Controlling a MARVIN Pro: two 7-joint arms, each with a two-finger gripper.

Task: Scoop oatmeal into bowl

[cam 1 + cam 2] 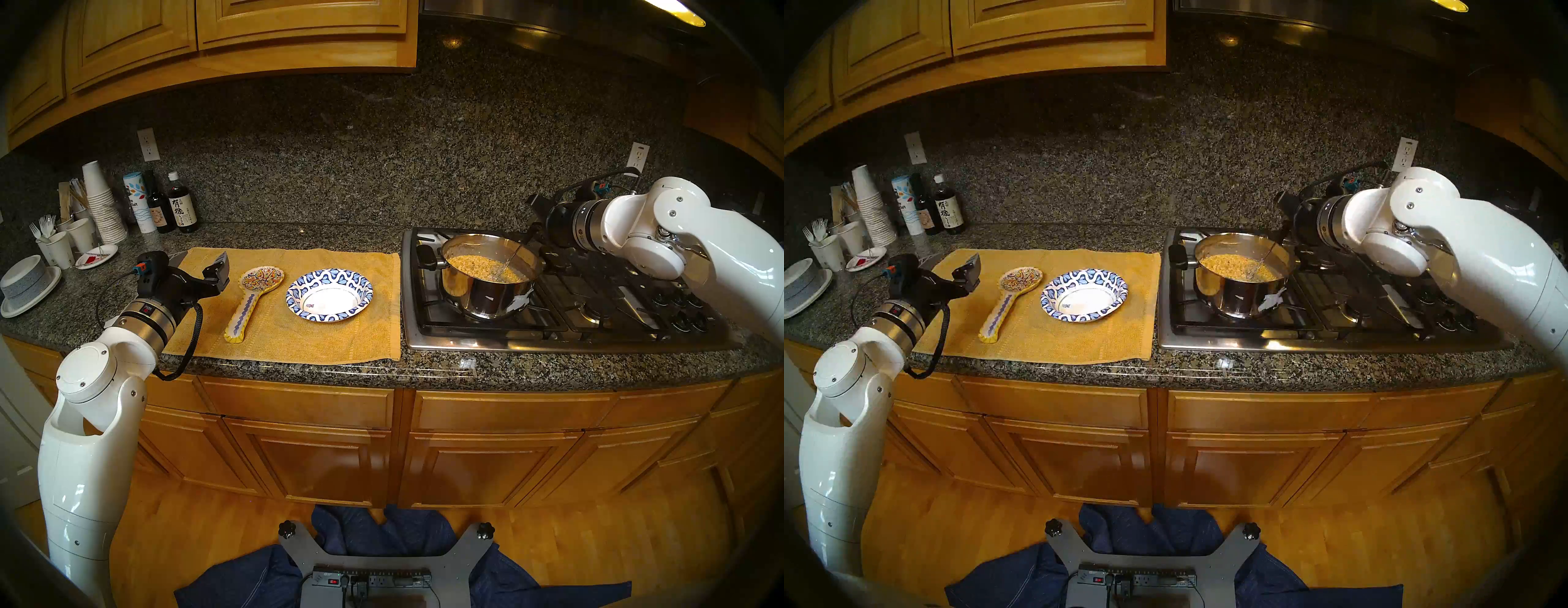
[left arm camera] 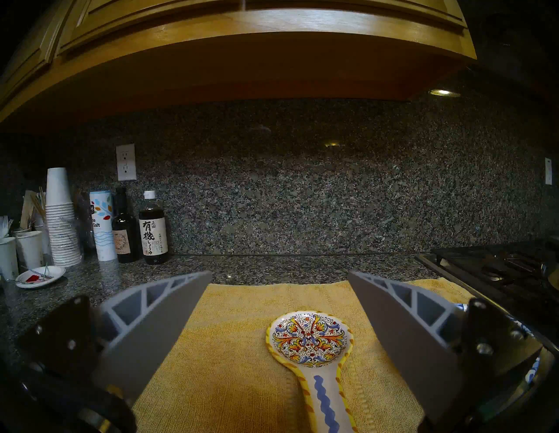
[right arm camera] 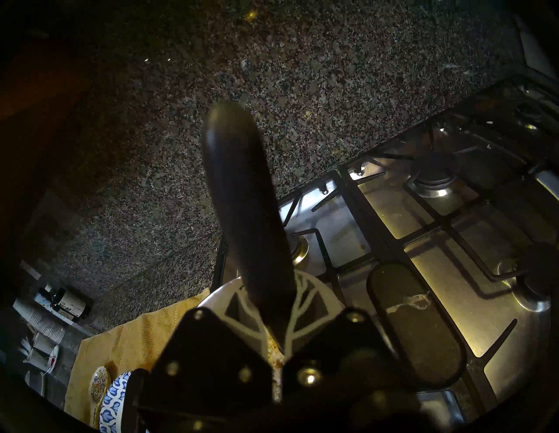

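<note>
Over the pot (image 1: pixel 488 293), a ladle (image 1: pixel 507 263) is gripped by the right gripper (image 3: pixel 273 326), dipped in oatmeal (image 1: pixel 483 264) for scooping; left gripper (image 2: pixel 279 290) jaws open, idle nr bowl (image 1: pixel 329 295).

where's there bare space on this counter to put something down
Free: the yellow mat in front of the bowl and spoon rest, and its back strip behind them. Bare granite runs between mat and backsplash. Crowded: the far left corner with the cup stack, bottles and stacked bowls. The pot takes the stove's left burner.

left gripper (image 2: pixel 279 305) level, jaws wide; right gripper (image 3: pixel 273 317) clamped, tilted down
</note>
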